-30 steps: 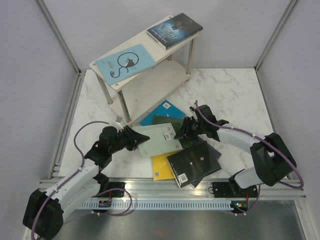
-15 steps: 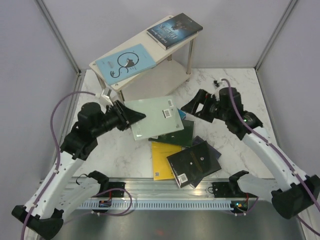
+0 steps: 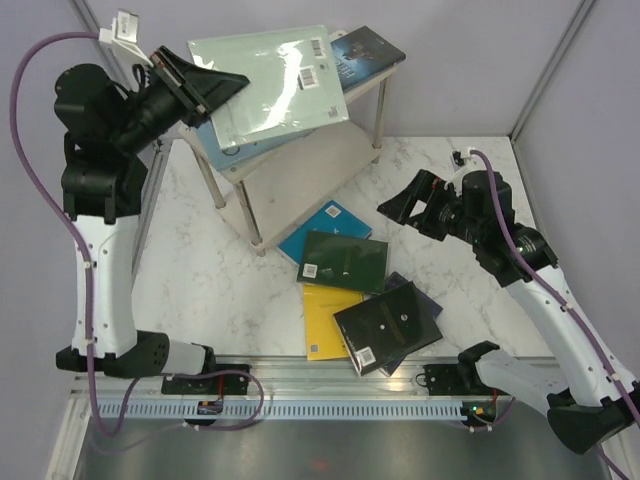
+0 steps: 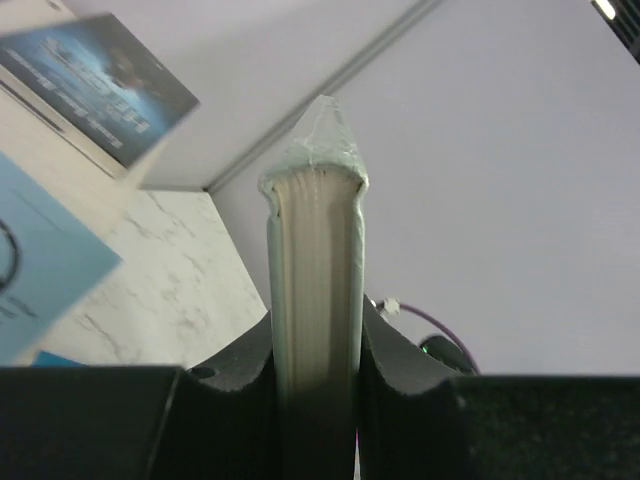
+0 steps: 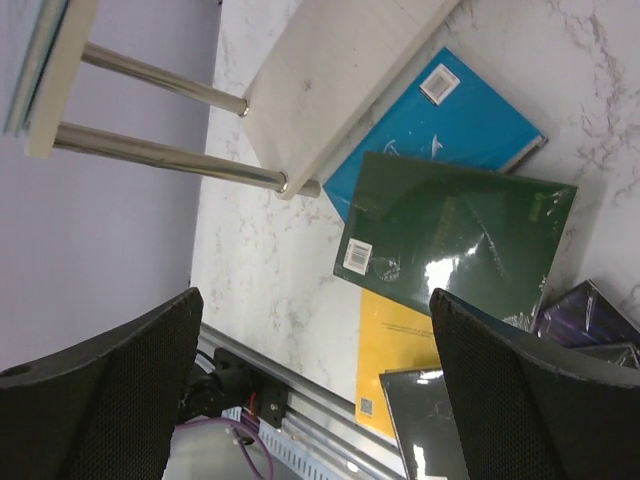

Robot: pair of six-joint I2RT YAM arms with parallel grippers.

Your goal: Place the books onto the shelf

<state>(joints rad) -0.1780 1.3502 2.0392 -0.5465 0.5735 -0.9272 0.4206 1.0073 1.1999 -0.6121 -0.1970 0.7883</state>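
The marble table (image 3: 200, 260) carries the shelf (image 3: 300, 165) at its far left. My left gripper (image 3: 208, 88) is clamped narrowly on the edge of the pale green book (image 3: 270, 75), held tilted over the shelf's top board. Five more books (image 3: 345, 260) lie heaped near the table's middle. Just right of them, my right gripper (image 3: 412, 203) gapes wide and empty.

Robotics lab test cell. Plain pale panel walls (image 3: 460, 50) set in aluminium frame posts (image 3: 548, 72). Marble-pattern tabletop (image 3: 200, 270) boxed in on three sides. Slotted aluminium rail (image 3: 340, 405) along near edge; left arm (image 3: 105, 270) and right arm (image 3: 565, 325) mounted there, purple cables (image 3: 16, 110) looping loose.
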